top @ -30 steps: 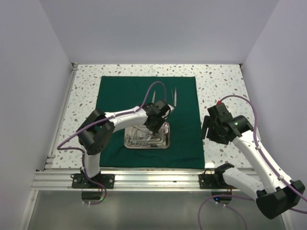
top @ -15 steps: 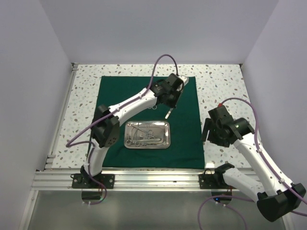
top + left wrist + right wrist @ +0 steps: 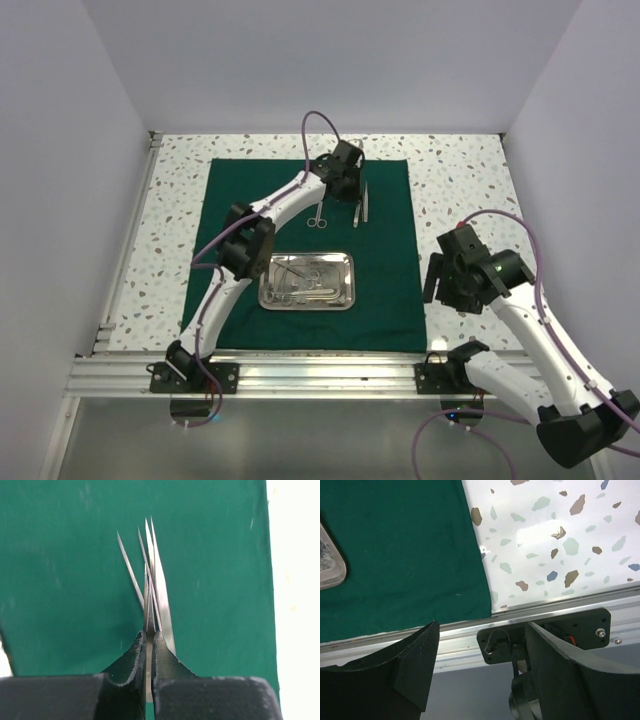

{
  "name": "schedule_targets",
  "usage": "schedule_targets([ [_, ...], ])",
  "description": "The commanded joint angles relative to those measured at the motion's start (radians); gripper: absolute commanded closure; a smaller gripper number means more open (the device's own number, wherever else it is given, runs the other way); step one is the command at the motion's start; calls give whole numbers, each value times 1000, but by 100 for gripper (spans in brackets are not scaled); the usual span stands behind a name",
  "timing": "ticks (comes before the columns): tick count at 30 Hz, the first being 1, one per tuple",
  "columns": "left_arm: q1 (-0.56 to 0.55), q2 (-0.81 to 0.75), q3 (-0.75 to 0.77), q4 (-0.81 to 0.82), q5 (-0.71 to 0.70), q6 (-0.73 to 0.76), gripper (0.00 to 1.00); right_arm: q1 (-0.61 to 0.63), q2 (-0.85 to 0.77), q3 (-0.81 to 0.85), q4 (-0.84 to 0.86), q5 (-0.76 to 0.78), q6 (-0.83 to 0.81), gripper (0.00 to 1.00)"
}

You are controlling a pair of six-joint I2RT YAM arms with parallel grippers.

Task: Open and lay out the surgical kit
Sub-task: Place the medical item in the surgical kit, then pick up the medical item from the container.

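The dark green cloth (image 3: pixel 385 270) lies spread flat on the table. The steel tray (image 3: pixel 343 262) sits on its near half and holds several slim silver instruments (image 3: pixel 300 283). My left gripper (image 3: pixel 345 187) is over the far part of the cloth, shut on slim silver tweezers (image 3: pixel 148 605). More tweezers (image 3: pixel 161 587) lie on the cloth right beside the held ones, also in the top view (image 3: pixel 363 203). Scissors-like forceps (image 3: pixel 317 215) lie to their left. My right gripper (image 3: pixel 443 283) is open and empty, above the table's right side by the cloth's edge.
The right wrist view shows the cloth's near right corner (image 3: pixel 395 555), a corner of the tray (image 3: pixel 327 562), speckled tabletop (image 3: pixel 560 525) and the metal rail (image 3: pixel 470 630) at the near edge. White walls enclose the table on three sides.
My left arm has lifted from the tray and swung to the far part of the cloth with the tweezers, ending low beside the laid-out ones. The right arm has barely moved.
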Motion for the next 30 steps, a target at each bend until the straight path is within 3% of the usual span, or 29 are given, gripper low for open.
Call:
schedule_targets([
  [1, 7, 40, 113, 135, 71, -86, 100, 2, -28, -4, -48, 6, -8, 27],
  [5, 12, 65, 116, 193, 80, -127, 97, 4, -28, -15, -42, -8, -12, 27],
  [6, 10, 69, 115, 193, 80, -141, 79, 4, -22, -13, -39, -8, -14, 27],
  [9, 12, 56, 108, 178, 87, -141, 51, 3, 9, -1, -22, -9, -26, 27],
  [11, 15, 16, 83, 146, 79, -118, 45, 2, 38, 14, -1, -12, -38, 27],
  [19, 22, -325, -215, 22, -13, 57, 42, 10, 165, 165, 159, -109, -121, 27],
  [22, 25, -515, -405, -8, -126, 109, 43, 69, 268, 250, 235, -121, -149, 27],
  [26, 79, -810, -692, -43, -237, 95, 43, 264, 446, 422, 298, -95, -189, 27],
  [30, 150, -984, -850, -127, -268, 37, 49, 318, 614, 534, 361, -167, -204, 27],
])
